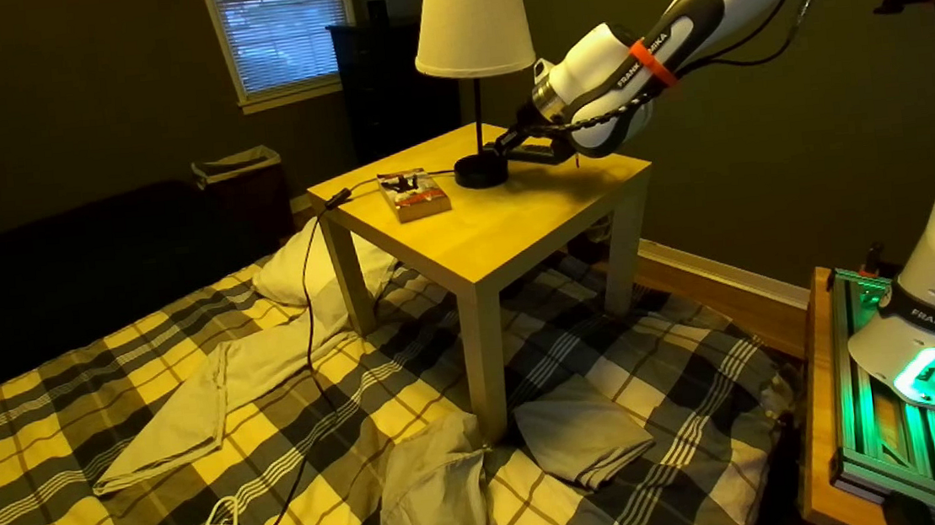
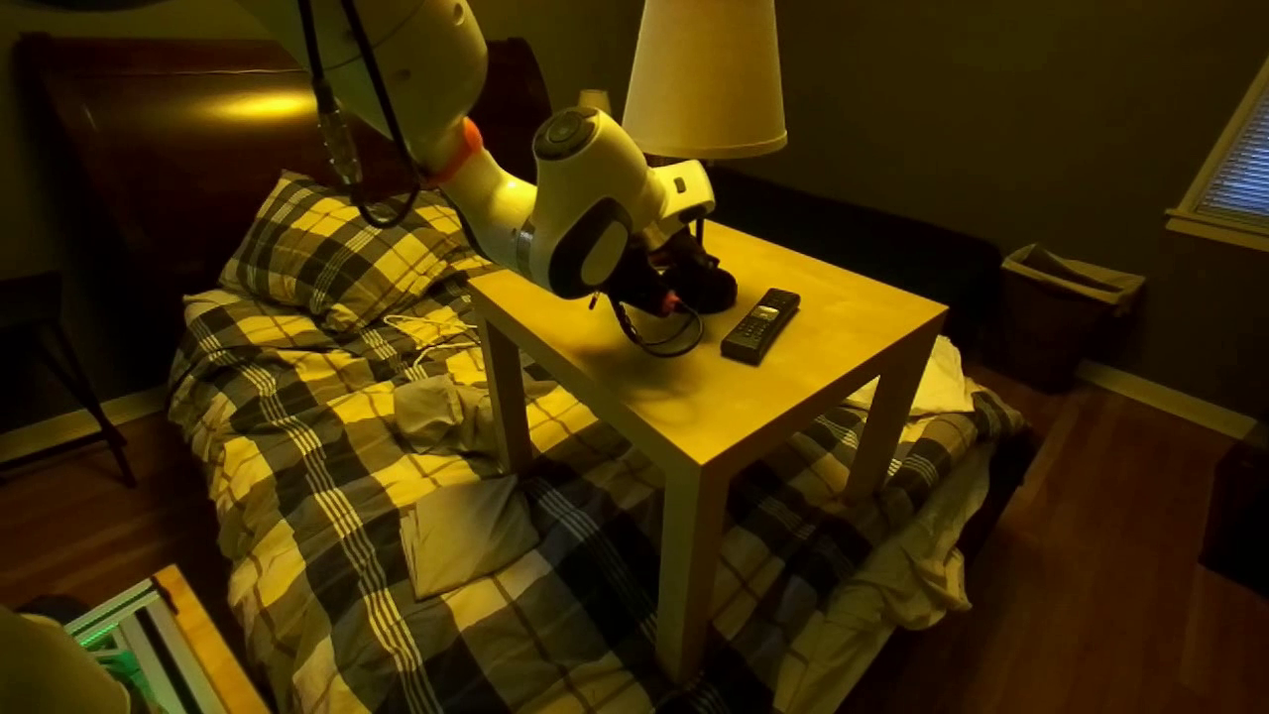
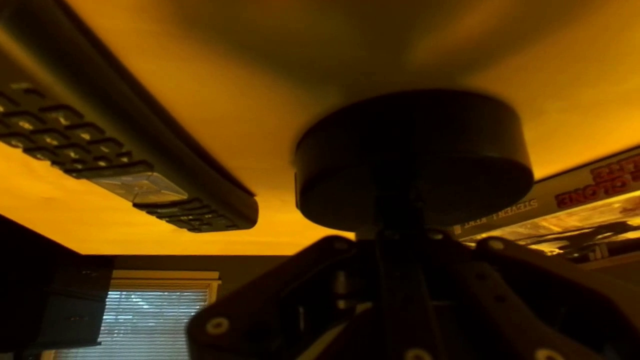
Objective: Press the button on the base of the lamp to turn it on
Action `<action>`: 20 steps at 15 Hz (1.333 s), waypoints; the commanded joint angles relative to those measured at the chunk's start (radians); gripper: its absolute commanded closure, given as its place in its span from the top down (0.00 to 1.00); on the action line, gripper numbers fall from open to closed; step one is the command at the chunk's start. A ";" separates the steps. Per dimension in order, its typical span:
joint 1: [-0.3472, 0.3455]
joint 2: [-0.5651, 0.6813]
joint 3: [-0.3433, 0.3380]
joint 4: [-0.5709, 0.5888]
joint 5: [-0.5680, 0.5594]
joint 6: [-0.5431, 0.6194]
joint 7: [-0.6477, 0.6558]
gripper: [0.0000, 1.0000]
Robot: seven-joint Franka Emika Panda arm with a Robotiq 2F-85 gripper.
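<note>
The lamp shows in both exterior views, with its cream shade (image 1: 473, 17) (image 2: 706, 79) above a thin dark stem (image 1: 478, 113). Its round dark base (image 1: 481, 173) stands on the table, and it also shows in an exterior view (image 2: 716, 290) and in the upside-down wrist view (image 3: 480, 135). My gripper (image 1: 500, 148) points down at a slant, with its fingertips at the top edge of the base beside the stem. In the wrist view the dark fingers (image 3: 400, 232) look closed together over the base. Contact is too dark to confirm. No button can be made out.
The light wooden table (image 1: 500, 243) stands on a plaid bed. A black remote (image 2: 761, 325) lies near the base and shows in the wrist view (image 3: 200, 200). A book (image 1: 420, 203) lies on the base's other side. A cord (image 1: 339, 197) hangs over the table edge.
</note>
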 commanded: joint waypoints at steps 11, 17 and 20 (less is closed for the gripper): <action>0.132 -0.015 -0.092 -0.140 0.003 0.147 -0.173 0.00; 0.190 -0.018 -0.127 -0.189 0.008 0.234 -0.281 0.00; 0.213 -0.018 -0.137 -0.199 0.026 0.261 -0.317 0.00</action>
